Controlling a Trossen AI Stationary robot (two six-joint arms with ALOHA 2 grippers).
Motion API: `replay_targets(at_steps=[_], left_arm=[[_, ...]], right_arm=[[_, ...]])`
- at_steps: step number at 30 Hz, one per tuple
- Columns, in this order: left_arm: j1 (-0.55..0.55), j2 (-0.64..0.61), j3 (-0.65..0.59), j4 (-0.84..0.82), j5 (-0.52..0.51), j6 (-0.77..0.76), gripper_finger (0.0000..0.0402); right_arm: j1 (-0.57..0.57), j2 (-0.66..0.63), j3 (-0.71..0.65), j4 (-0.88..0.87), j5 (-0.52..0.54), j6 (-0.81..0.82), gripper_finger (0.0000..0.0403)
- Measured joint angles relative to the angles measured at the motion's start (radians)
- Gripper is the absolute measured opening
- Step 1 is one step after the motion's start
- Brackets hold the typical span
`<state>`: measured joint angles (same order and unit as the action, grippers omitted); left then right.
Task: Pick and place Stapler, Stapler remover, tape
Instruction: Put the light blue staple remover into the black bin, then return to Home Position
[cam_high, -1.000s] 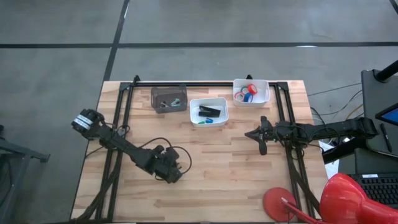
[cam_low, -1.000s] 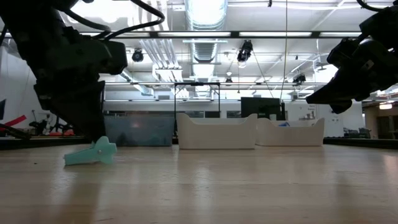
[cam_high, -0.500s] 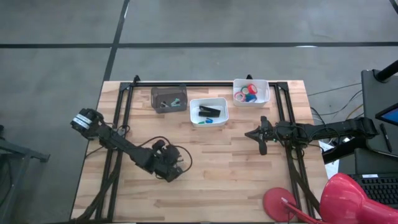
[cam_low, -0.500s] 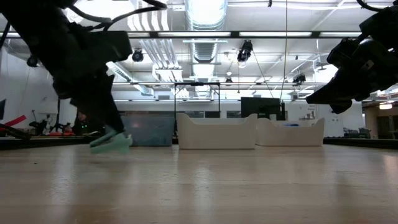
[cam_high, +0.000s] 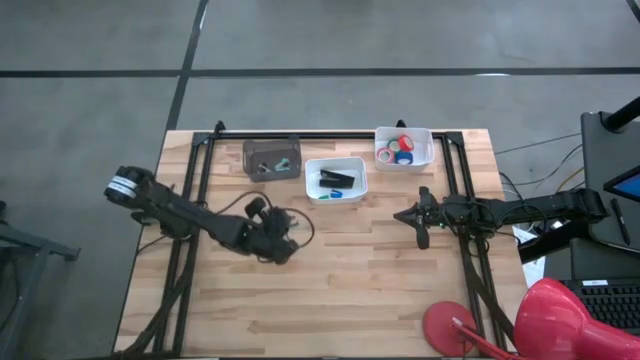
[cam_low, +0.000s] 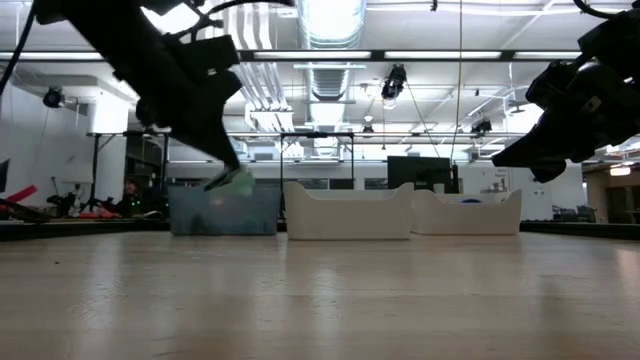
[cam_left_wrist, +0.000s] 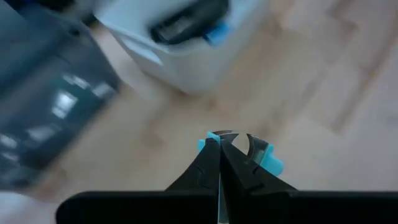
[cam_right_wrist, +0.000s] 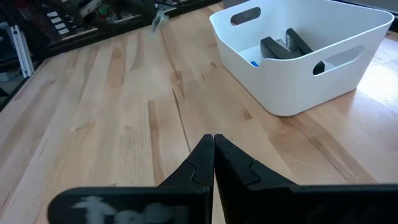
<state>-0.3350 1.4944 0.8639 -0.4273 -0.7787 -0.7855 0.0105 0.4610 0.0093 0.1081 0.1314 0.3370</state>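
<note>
Three bins (cam_high: 336, 180) line the upper centre. The left gripper (cam_left_wrist: 219, 148), raised, pinches one teal staple remover (cam_left_wrist: 268, 158); the right gripper (cam_high: 421, 236) is closed, empty.

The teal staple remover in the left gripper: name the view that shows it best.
The left wrist view: the staple remover sits close up, pinched in the left gripper. The low view shows it small and lifted off the table; the high view hides it.
</note>
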Motion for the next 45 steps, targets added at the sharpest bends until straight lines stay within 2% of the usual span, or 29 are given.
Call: replay_targets(at_steps=[8, 11, 15, 20, 25, 28, 33, 37, 41, 43, 45], left_arm=[[0.171, -0.159, 0.000, 0.000, -0.189, 0.227, 0.0003], [0.279, -0.208, 0.000, 0.000, -0.197, 0.283, 0.0003], [0.457, -0.226, 0.000, 0.000, -0.078, 0.373, 0.0005], [0.689, -0.176, -0.002, 0.012, 0.152, 0.438, 0.0004], [0.827, -0.135, -0.002, 0.016, 0.272, 0.455, 0.0025], [0.851, -0.118, -0.002, 0.019, 0.377, 0.471, 0.0041], [0.848, -0.111, -0.003, 0.047, 0.414, 0.497, 0.0078], [0.823, -0.153, -0.003, 0.077, 0.604, 0.568, 0.0099], [0.708, -0.234, -0.039, 0.178, 0.643, 0.556, 0.0055], [0.626, -0.285, -0.093, 0.277, 0.644, 0.562, 0.0018], [0.551, -0.347, -0.176, 0.408, 0.648, 0.568, 0.0009]], right_arm=[[0.000, 0.000, 0.000, 0.000, 0.000, 0.000, 0.0008], [0.000, 0.000, 0.000, 0.000, 0.000, 0.000, 0.0008], [0.000, 0.000, 0.000, 0.000, 0.000, 0.000, 0.0008], [0.000, 0.000, 0.000, 0.000, 0.000, 0.000, 0.0008], [0.000, 0.000, 0.000, 0.000, 0.000, 0.000, 0.0008], [0.000, 0.000, 0.000, 0.000, 0.000, 0.000, 0.0008], [0.000, 0.000, 0.000, 0.000, 0.000, 0.000, 0.0008], [0.000, 0.000, 0.000, 0.000, 0.000, 0.000, 0.0008], [0.000, 0.000, 0.000, 0.000, 0.000, 0.000, 0.0008], [0.000, 0.000, 0.000, 0.000, 0.000, 0.000, 0.0008], [0.000, 0.000, 0.000, 0.000, 0.000, 0.000, 0.0008]])
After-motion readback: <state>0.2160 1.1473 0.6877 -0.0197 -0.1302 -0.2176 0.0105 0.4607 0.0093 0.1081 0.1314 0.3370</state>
